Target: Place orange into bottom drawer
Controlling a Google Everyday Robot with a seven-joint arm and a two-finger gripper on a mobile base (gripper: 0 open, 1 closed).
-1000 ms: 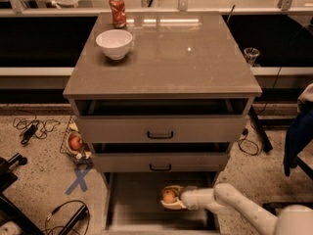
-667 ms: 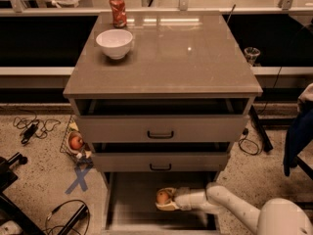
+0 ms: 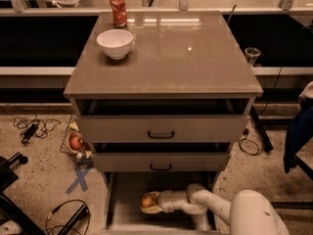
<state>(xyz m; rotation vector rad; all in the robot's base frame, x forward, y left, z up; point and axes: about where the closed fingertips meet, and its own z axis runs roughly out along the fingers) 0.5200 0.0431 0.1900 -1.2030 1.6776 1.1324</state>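
Note:
The bottom drawer point(image 3: 128, 192) is pulled out below the two upper drawers, its flat floor showing. My gripper point(image 3: 149, 201) reaches in from the lower right on a white arm and sits low over the drawer floor, left of centre. It is shut on the orange point(image 3: 147, 200), a small round orange fruit between the fingers. I cannot tell if the orange touches the floor.
A white bowl point(image 3: 115, 43) and a red can point(image 3: 118, 11) stand on the cabinet top point(image 3: 186, 53). A wire basket with a reddish fruit point(image 3: 76, 142) sits on the floor left of the cabinet. Cables and a blue X mark point(image 3: 79, 178) lie on the floor at left.
My gripper has moved a little left across the bottom drawer with the orange in it.

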